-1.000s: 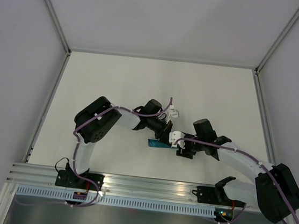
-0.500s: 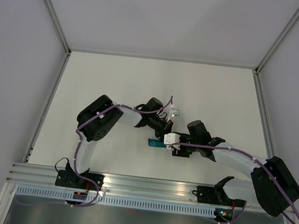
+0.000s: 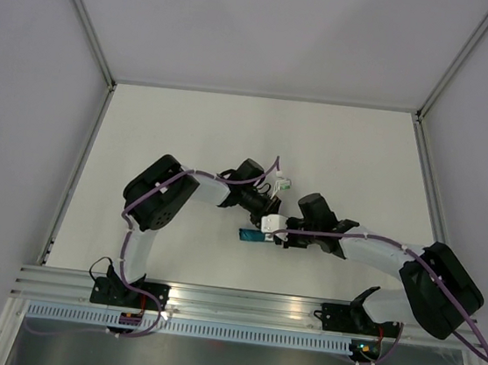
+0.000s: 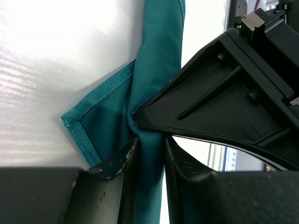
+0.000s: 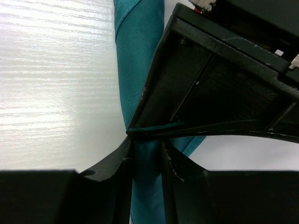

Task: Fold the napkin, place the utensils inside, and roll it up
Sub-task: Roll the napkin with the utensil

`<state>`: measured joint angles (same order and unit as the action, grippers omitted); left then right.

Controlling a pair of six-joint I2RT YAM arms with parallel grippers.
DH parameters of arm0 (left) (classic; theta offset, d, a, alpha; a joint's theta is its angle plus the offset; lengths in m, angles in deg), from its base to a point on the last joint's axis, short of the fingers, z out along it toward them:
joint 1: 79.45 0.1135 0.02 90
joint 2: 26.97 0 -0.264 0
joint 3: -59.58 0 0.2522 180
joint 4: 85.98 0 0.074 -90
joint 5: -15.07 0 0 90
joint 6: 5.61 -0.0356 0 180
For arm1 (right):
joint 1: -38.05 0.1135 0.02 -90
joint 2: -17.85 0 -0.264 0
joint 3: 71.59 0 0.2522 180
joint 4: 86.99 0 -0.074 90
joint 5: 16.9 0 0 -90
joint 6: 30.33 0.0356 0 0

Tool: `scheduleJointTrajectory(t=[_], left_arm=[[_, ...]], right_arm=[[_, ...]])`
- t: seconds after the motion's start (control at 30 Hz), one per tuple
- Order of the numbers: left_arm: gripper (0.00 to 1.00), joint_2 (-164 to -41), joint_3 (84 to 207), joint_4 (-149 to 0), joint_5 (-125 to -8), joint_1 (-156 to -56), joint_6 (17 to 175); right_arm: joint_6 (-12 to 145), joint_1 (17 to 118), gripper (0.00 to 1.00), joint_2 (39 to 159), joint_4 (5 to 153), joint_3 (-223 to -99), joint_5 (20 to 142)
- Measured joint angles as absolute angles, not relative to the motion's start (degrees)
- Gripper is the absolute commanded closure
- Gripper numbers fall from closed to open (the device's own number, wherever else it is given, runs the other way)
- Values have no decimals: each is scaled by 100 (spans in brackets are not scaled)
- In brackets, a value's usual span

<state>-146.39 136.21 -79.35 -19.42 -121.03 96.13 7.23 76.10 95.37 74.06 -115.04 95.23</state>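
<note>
Rolled into a narrow tube on the white table (image 3: 188, 132): thin teal fabric napkin (image 3: 249, 234), near the middle, somewhat toward the near edge. Pinched between the left fingers (image 4: 119, 186), nearly closed, cloth filling the slim gap. Pinched likewise between the right fingers (image 5: 112, 182), set just as close. Gripped from opposite sides, at almost the same spot along the roll. Hemmed corner flap (image 4: 88, 126) loose, lying flat on the table beside the left fingers.

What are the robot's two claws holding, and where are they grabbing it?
Both hold the rolled teal napkin. The left gripper and the right gripper each pinch the narrow roll across its width, right next to each other.
</note>
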Motion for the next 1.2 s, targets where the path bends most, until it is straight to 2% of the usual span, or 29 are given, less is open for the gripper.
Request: scheduleJointTrajectory(t=[0.23,0.57,0.67,0.87,1.03,1.2], left_arm=[[62,-14165,13274,-7916,-2591,-12106,9683],[63,-13098,12605,-7979,-4239,-12099,9753],[62,-12458,11958,-8425,-5164,-12092,9806],[58,-11203,10395,-9977,-6303,-12084,9854],[54,-10818,9628,-11129,-6871,-12217,9777],[50,-10744,9381,-11848,-7503,-12916,9154]], right_arm=[[694,7618,81,9701,7299,-11672,9552],[627,7406,82,10249,6427,-12391,9952],[533,7196,83,10545,5975,-12759,10271],[277,6641,83,11347,4862,-13659,10977],[25,6298,83,12149,3861,-14516,11501],[-154,6150,83,12730,3078,-15128,11820]])
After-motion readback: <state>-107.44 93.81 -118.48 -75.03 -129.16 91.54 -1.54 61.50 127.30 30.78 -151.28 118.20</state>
